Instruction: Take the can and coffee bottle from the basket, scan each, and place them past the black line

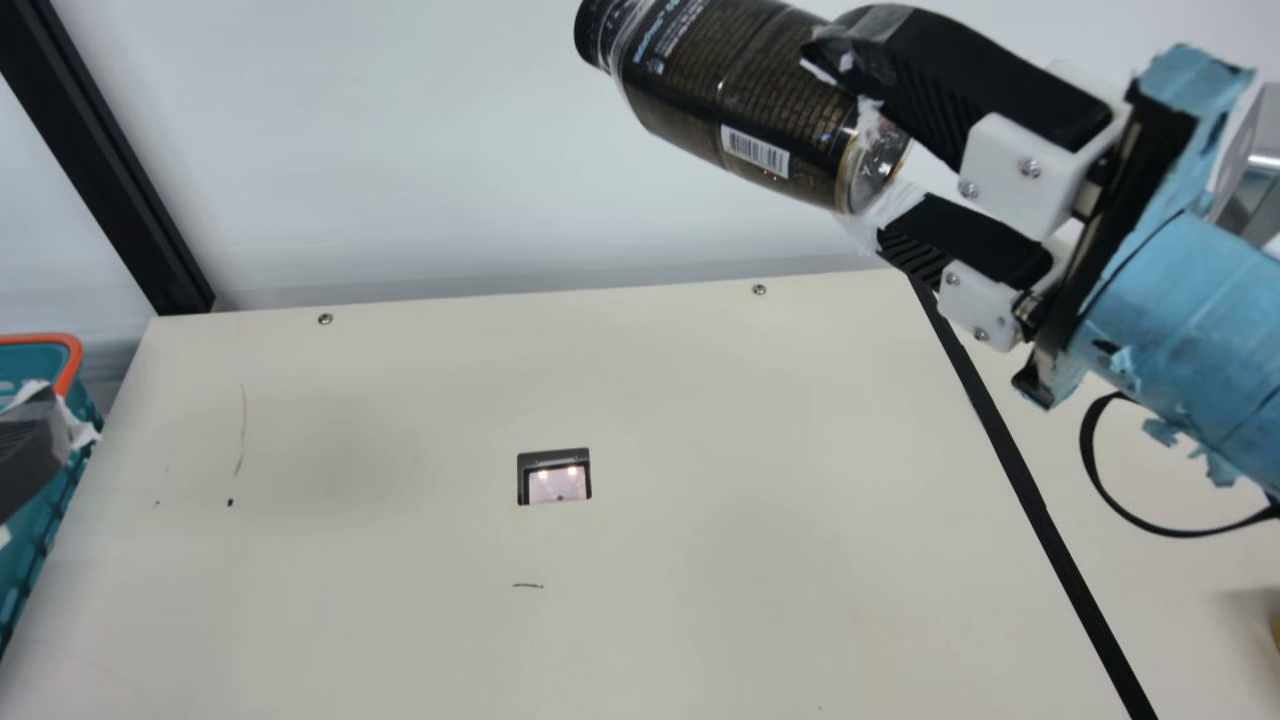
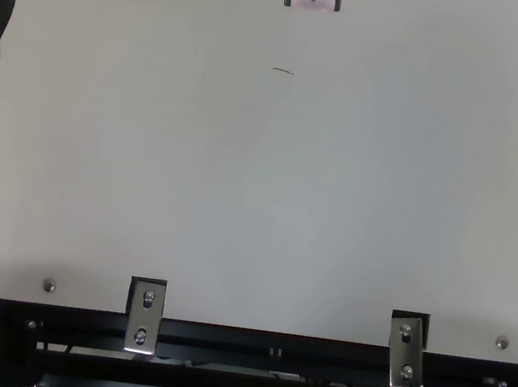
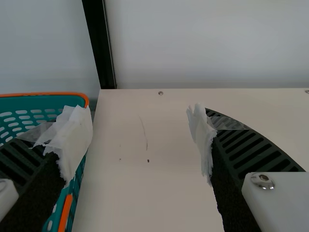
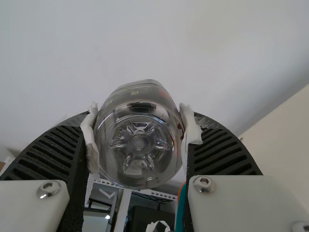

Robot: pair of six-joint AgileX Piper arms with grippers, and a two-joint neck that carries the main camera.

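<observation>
a scanner [image 1: 556,484] set in a screwed-down table [image 1: 700,600] suggests a lab.

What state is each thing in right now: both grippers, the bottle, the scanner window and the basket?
Right gripper: closed on the bottle, raised off the table.
Left gripper: open, nothing between its fingers.
Coffee bottle: capped, held near its base, tilted with the cap end higher, barcode side towards the neck camera.
Scanner window: two bright spots in it, uncovered.
Basket: open-topped; contents, cannot tell.
</observation>
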